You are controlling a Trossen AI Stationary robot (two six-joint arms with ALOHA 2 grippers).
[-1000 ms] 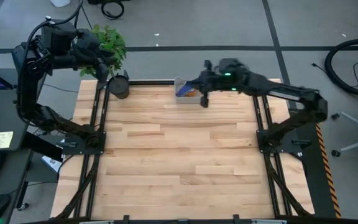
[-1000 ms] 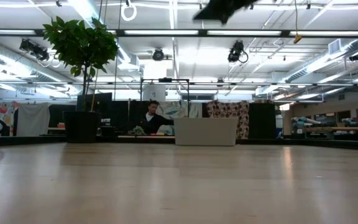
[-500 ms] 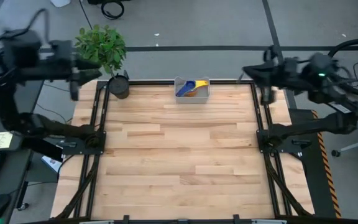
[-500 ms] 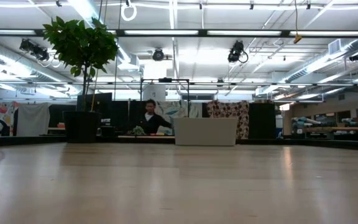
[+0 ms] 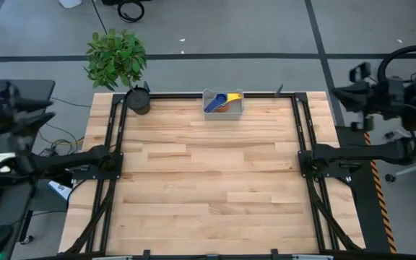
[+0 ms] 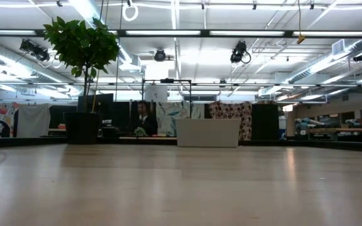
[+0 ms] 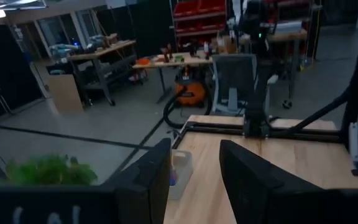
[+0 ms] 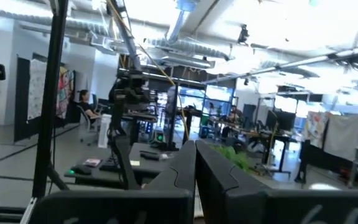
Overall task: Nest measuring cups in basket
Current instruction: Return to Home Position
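The basket (image 5: 240,107) stood at the middle of the wooden table's (image 5: 208,188) far edge, with the measuring cups (image 5: 219,101) nested inside. A potted plant (image 5: 137,100) stood at the far left corner. The left gripper (image 7: 194,150), fingers apart and holding nothing, was beyond the left edge. The right gripper (image 8: 196,152), fingers pressed together, was beyond the right edge. 1 person (image 6: 144,117) was in the room behind.

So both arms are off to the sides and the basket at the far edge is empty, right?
Not empty: the high view shows the basket holding the measuring cups. The left arm and right arm are off to the sides.
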